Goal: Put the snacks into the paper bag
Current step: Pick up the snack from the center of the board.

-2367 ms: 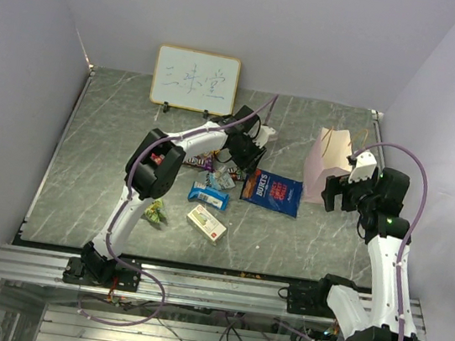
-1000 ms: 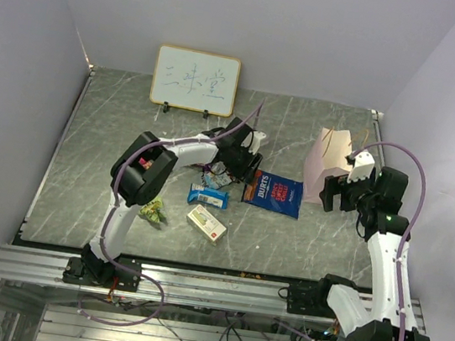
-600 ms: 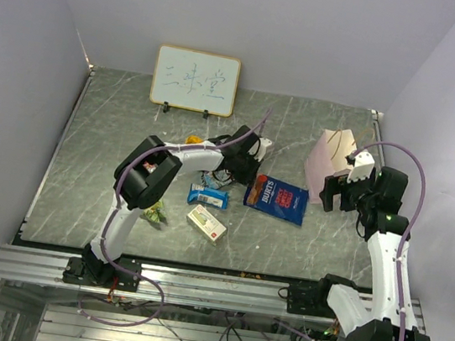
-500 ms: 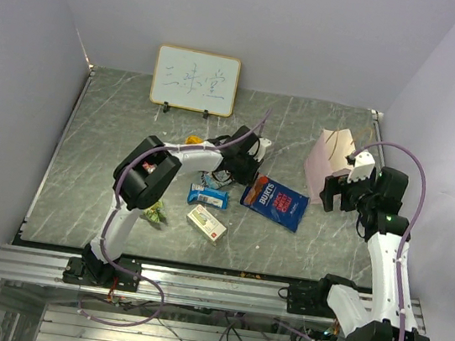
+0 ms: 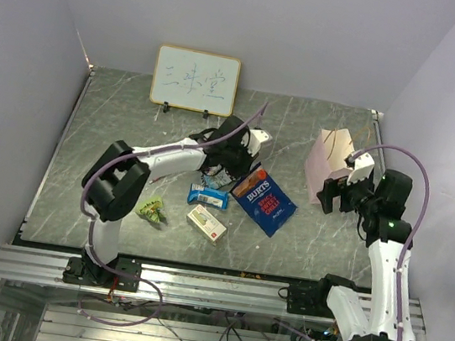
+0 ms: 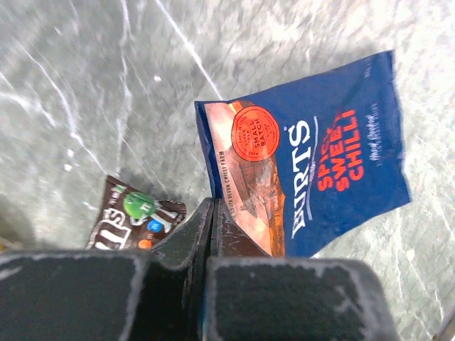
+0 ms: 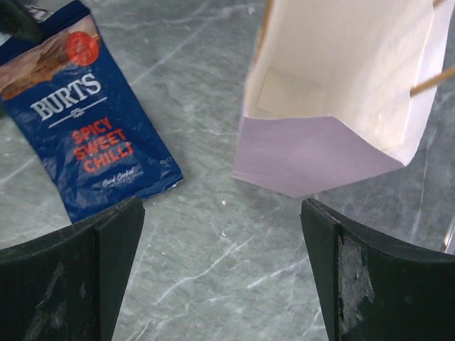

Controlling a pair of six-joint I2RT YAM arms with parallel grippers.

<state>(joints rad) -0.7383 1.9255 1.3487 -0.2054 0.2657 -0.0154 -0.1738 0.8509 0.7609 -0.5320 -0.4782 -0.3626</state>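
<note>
I had L gripper [image 6: 211,213] pinched tight on crisp bag [image 6: 320,156] corner; it sat btw other snacks [image 5: 209,195] and paper bag [image 5: 328,163]. R gripper [image 7: 224,266] spread wide, just beside paper bag mouth.

White arms [image 5: 175,151], black joints [image 5: 115,189], purple cables [image 5: 400,148]

"Where is the crisp bag [image 5: 264,199]?"
"Near the middle of the table [image 5: 105,136], tilted, its upper corner at the left gripper [image 5: 243,166]."
"And the paper bag [image 5: 328,163]?"
"To its right, apart from it. The right gripper [image 5: 333,194] is just beside it."
"Other snacks?"
"A blue-white bar [image 5: 208,196], a cream packet [image 5: 206,223] and a green wrapper [image 5: 152,209] lie left of the crisp bag."
</note>
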